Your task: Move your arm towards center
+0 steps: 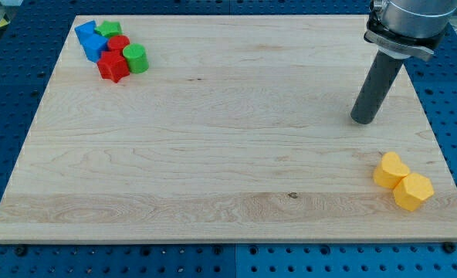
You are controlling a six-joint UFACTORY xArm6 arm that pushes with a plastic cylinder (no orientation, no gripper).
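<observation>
My tip, a gripperless dark rod, is shown above bare board, up and to the left of two yellow blocks; a downward drift would meet the board.

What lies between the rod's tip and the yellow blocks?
Nothing: the camera view shows only bare wooden board between my tip and the two yellow blocks, which sit toward the view's bottom right.

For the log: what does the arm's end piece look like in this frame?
A straight, dark grey, round rod hangs from a silver-grey metal wrist with a black clamp ring around its base. My tip is plain and blunt. No cables, markings or fingers show.
</observation>
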